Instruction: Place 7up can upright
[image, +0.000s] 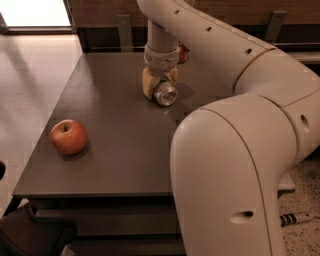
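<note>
1. Toward the far edge of the table (115, 165), roughly midway between its left and right edges, the can (165, 94) lies on its side, with one shiny round end turned toward the front edge.
2. The gripper (160, 82) points straight down over the can from the far side, low over the tabletop.
3. Its jaws stand narrow, drawn in on the can's body. One tan finger (148, 84) presses the can's left side, and the other is partly hidden behind the can.
4. The can is not upright and rests on the tabletop.
5. The arm (235, 150) reaches down from the far edge to the gripper, and its bulky pale segments cover the right side of the table.
6. An apple (68, 136) sits stem up near the left edge, toward the front left corner and well apart from the can.
7. A small reddish thing (184, 54) shows near the far edge, mostly hidden behind the arm.
</note>
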